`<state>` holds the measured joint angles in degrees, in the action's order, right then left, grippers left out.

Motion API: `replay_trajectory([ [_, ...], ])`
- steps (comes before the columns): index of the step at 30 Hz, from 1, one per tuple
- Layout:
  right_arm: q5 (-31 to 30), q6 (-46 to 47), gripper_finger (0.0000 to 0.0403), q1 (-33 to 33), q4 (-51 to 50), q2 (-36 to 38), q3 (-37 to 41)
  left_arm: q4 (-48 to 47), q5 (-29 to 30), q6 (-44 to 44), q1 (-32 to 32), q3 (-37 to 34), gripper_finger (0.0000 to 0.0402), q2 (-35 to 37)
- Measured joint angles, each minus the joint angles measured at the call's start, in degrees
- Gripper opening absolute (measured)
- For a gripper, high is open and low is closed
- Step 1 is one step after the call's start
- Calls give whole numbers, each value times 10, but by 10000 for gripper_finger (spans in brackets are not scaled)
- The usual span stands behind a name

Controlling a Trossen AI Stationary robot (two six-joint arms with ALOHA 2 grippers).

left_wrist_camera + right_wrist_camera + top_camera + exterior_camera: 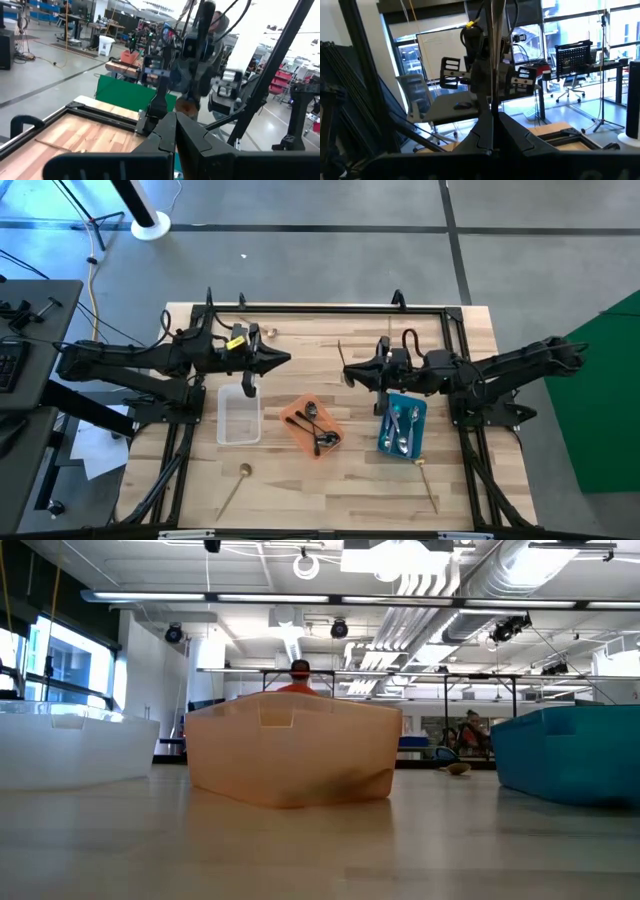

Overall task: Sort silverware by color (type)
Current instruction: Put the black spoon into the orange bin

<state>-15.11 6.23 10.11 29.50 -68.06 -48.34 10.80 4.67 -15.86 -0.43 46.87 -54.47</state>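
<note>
While both arms are hovering over the far half of the pale, planked wooden counter (330, 480), three rectangular trays are sitting in a row across its middle. The clear plastic tray (238, 416) is lying at the left, looking bare inside. The translucent orange tray (297, 418), turned at an angle, is holding dark black spoons (318, 427) lying roughly along its tilted length. The blue tray (418, 414) at the right is carrying shiny silver spoons (398, 430), their slim long axes running near to far.

Two gold spoons are resting loose on the wood near the front edge: one (233, 487) before the clear tray, slanting, another (426, 482) before the blue tray.

The left pincer (285, 360) is pointing rightward with its fingers pressed together, holding nothing. The right pincer (347, 372) is pointing leftward, likewise pinched closed, but holding a spoon by its thin handle.
</note>
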Motion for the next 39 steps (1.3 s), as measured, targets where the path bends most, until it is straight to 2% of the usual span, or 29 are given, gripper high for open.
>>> replay_trajectory([
  [15, 5, -2, 0, 0, -1, 0, 0, 20, 0, 1, 0, 0, 0, -14],
  [26, 5, -1, 0, 0, -1, 0, 0, 28, 0, 55, 0, 0, 0, -14],
  [35, 18, 19, 0, 0, -6, 0, 0, 30, 0, 56, 0, 0, 0, -14],
  [39, 21, 52, 0, 4, -28, -2, 0, 79, 0, 57, 0, 0, 0, -14],
])
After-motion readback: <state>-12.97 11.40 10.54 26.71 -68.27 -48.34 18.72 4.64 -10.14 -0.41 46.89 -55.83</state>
